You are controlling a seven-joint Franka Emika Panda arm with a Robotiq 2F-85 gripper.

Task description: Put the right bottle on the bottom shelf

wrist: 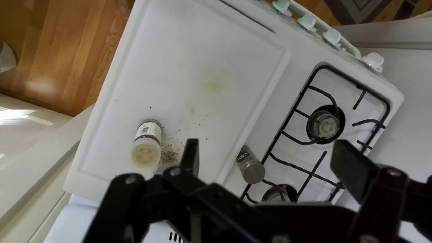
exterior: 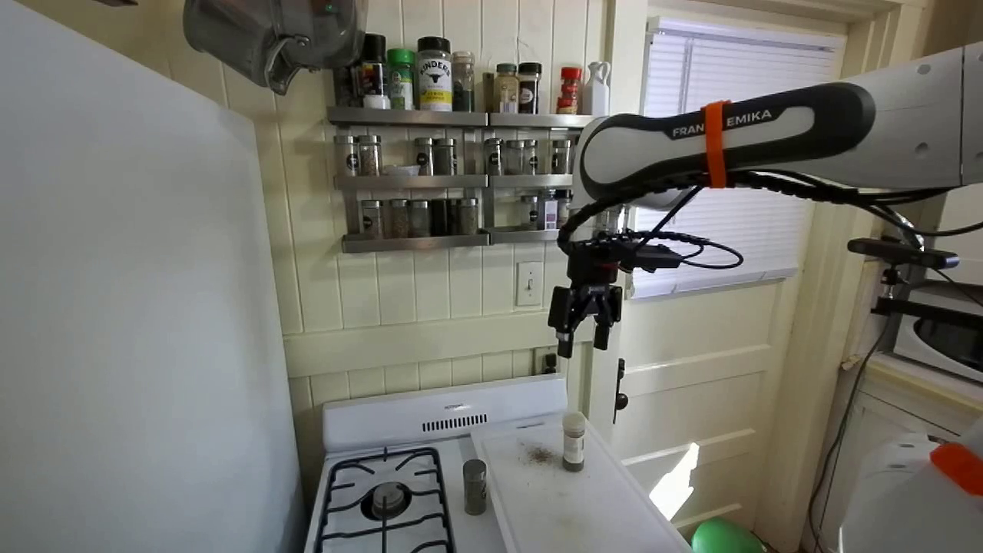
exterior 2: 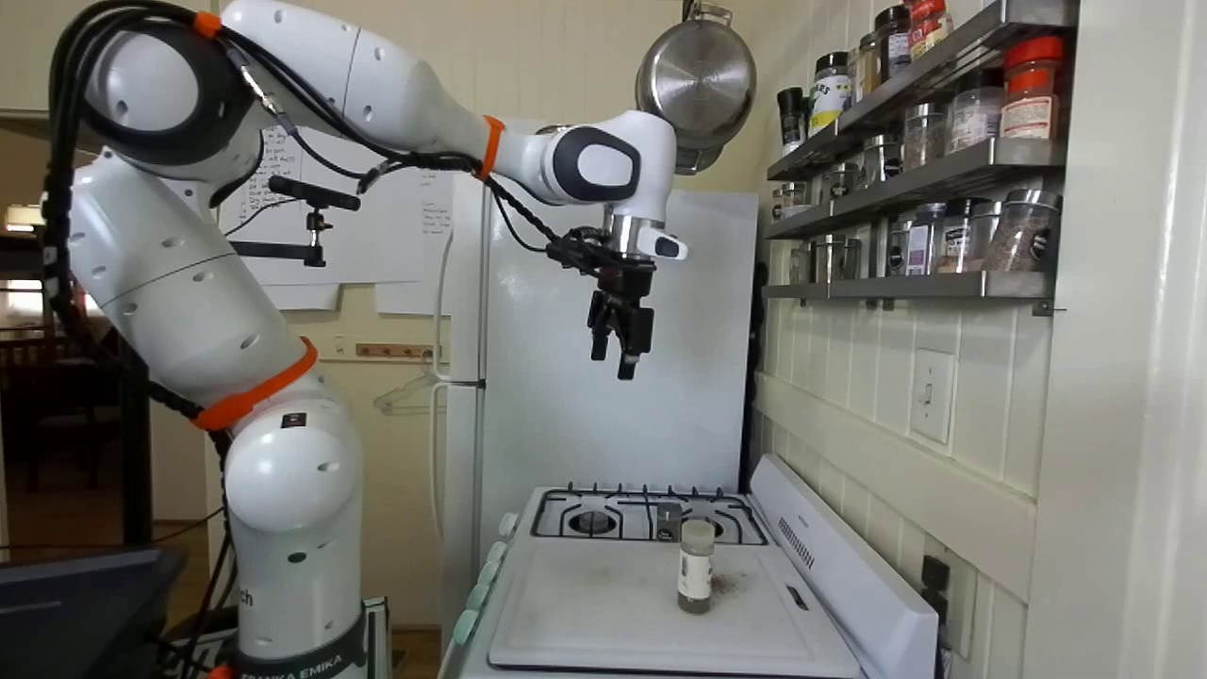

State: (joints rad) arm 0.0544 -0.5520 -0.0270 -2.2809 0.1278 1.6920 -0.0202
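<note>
Right bottle [exterior: 574, 442] stands upright on the white stove cover [exterior: 568, 507], cap uppermost, well inside the rim. The flat seat supports the whole base and presumably keeps the cap and sides accessible for a grasp. Spice specks [exterior: 539, 455] lie beside it. The smaller bottle [exterior: 475, 487] stands apart, between the cover and the burner grate [exterior: 384, 526]; do not select it.

The gripper [exterior: 584, 343] hangs above the stove [wrist: 299, 64], pointing down, with its jaws spread wide and nothing held. This attitude suits a vertical approach. In the wrist view, the bottle shows outside the span of the fingers [wrist: 191, 157]; a lateral shift is probably required before descent.

Clearances: open air separates the gripper from the cover. The backguard [exterior: 445, 411] bounds low motion toward the rear. The bottom shelf [exterior: 415, 243] is the lowest of three wall-mounted tiers, and its front edge must be passed from above by the bottle's base. The middle shelf [exterior: 411, 182] limits headroom, so insert from the front; a turned gripper may be needed. A gap shows beside the jars [exterior: 549, 211] in the section nearer the door [exterior: 699, 399]; whether it admits the bottle cannot be told.
</note>
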